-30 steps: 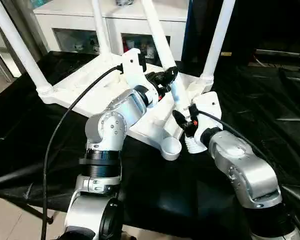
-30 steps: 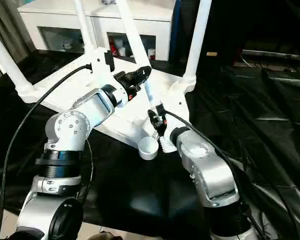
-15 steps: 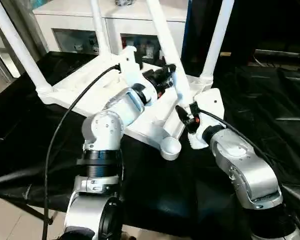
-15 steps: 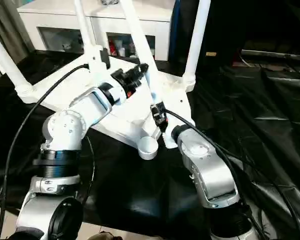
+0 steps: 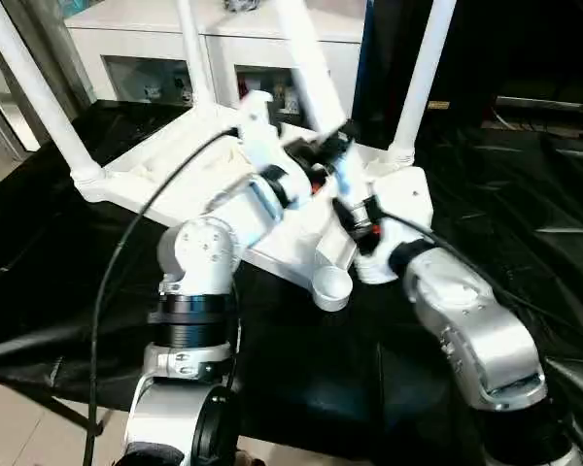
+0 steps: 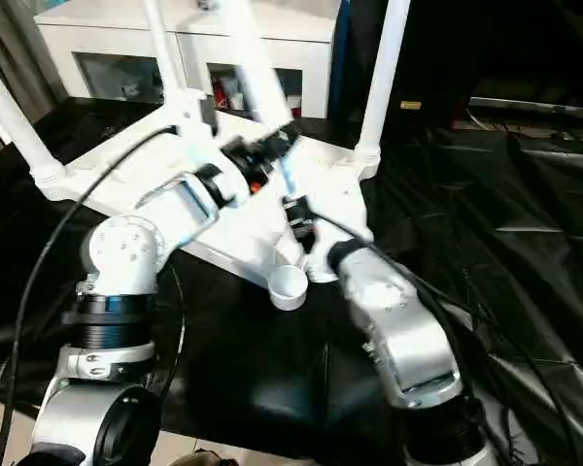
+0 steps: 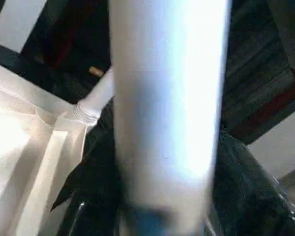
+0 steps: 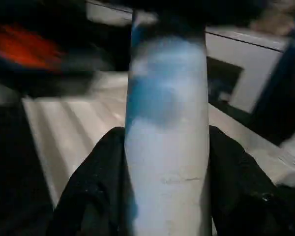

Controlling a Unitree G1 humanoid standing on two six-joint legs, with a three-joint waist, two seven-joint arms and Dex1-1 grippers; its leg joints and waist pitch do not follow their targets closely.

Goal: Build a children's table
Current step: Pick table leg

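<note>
Fourth leg [image 5: 316,73] held by both claws: left claw [image 5: 338,150] higher, right claw [image 5: 355,216] lower. Keep leg upright over empty socket [image 5: 331,285] at table [image 5: 155,180] near corner; seat thread, then twist.

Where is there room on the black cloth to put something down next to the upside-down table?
The black cloth lies bare to the right of the table top, and in front between the two silver arms. It is crowded around the empty corner socket, where both grippers meet at the loose leg.
</note>
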